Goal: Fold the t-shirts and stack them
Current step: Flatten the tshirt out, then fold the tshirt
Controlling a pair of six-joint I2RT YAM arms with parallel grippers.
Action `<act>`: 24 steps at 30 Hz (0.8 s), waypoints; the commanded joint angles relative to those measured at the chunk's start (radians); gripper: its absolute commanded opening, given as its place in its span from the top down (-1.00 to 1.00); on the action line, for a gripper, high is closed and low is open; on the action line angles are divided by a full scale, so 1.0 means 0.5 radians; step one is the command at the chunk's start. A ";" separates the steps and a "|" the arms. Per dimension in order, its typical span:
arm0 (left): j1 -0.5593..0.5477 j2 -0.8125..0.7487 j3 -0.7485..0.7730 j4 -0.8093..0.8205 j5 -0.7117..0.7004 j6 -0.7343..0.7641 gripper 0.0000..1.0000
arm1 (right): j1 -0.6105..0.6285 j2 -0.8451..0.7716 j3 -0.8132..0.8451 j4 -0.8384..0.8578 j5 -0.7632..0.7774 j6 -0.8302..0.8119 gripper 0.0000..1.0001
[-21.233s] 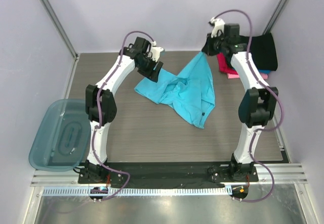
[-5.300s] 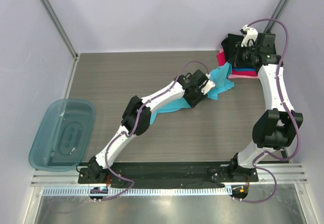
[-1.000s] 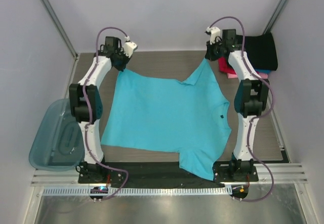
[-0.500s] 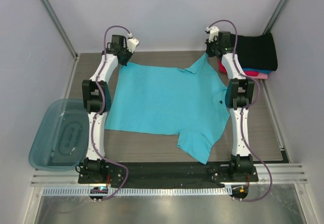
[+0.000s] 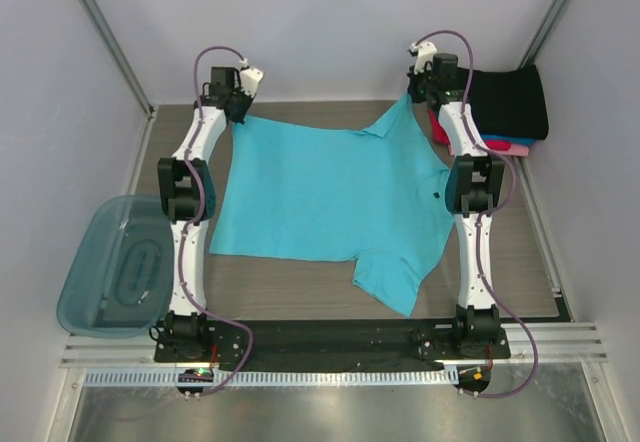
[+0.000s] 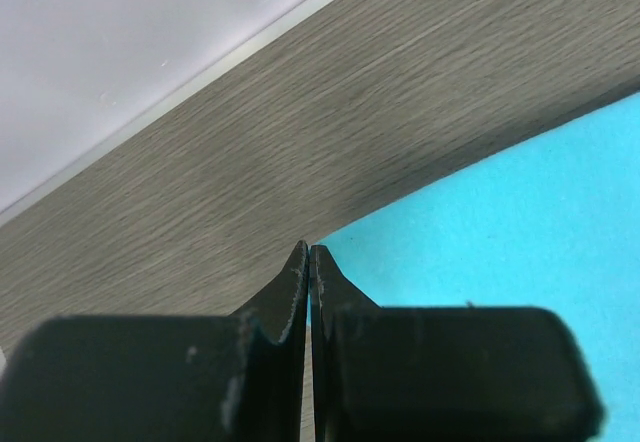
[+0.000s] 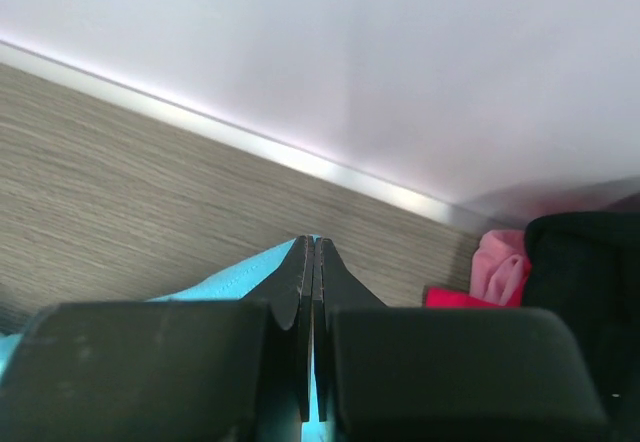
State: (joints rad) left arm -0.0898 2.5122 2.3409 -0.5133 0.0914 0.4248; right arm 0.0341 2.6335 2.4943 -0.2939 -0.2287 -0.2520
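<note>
On the left you have one see-through bin (image 5: 120, 267), just beside the counter (image 5: 290, 287). You have two arms.

Your left pincer (image 5: 233, 110) is at the far left corner of the one turquoise t-shirt (image 5: 330, 187). That shirt lies spread flat in the middle of the counter. In the left wrist view the two fingers are squeezed tight on that corner. The pincer's black body hides everything nearer than that.

Your right pincer (image 5: 418, 102) is clenched on the far right tip of the same shirt. Its wrist view shows turquoise cloth pinched between the fingers. The right arm (image 5: 470, 187) lies along the shirt's right edge and hides little of it.

At the far right sits one stack of folded t-shirts (image 5: 490, 122). A black t-shirt (image 5: 515, 97) is on top, with a pink t-shirt (image 5: 447, 134) and a blue t-shirt (image 5: 520, 146) under it. Only thin edges of those show, so you cannot count how many are in the stack.
</note>
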 commanded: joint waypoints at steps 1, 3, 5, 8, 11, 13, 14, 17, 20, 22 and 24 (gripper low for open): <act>0.023 -0.171 0.028 0.134 0.060 -0.018 1.00 | 0.021 -0.190 0.046 0.152 0.052 -0.012 0.98; 0.023 -0.180 0.012 0.140 0.063 -0.024 1.00 | 0.030 -0.174 0.049 0.167 0.092 0.004 0.98; 0.020 -0.183 0.015 0.146 0.066 -0.030 1.00 | 0.036 -0.162 0.070 0.174 0.117 0.016 0.98; 0.020 -0.217 0.031 0.140 0.102 -0.043 1.00 | 0.042 -0.254 0.037 0.137 0.095 0.007 0.98; 0.023 -0.303 -0.015 0.128 0.194 -0.064 1.00 | 0.042 -0.431 -0.100 0.088 0.092 -0.045 0.98; 0.020 -0.376 -0.113 0.125 0.268 -0.086 1.00 | 0.042 -0.533 -0.184 0.039 0.089 -0.073 0.98; 0.017 -0.458 -0.150 0.118 0.332 -0.086 1.00 | 0.042 -0.621 -0.254 -0.019 0.089 -0.094 0.98; 0.014 -0.606 -0.313 0.097 0.406 -0.083 1.00 | 0.042 -0.754 -0.417 -0.114 0.083 -0.097 0.98; 0.014 -0.689 -0.451 0.030 0.483 -0.031 1.00 | 0.054 -0.901 -0.591 -0.179 0.083 -0.116 0.98; 0.017 -0.760 -0.521 0.011 0.504 0.024 1.00 | 0.061 -1.014 -0.687 -0.185 0.083 -0.116 0.98; 0.014 -0.821 -0.617 0.005 0.504 0.065 1.00 | 0.064 -1.109 -0.797 -0.207 0.086 -0.101 0.98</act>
State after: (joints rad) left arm -0.0837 2.1715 2.0777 -0.5068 0.2958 0.4156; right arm 0.0578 2.1799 2.1502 -0.3836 -0.1928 -0.2932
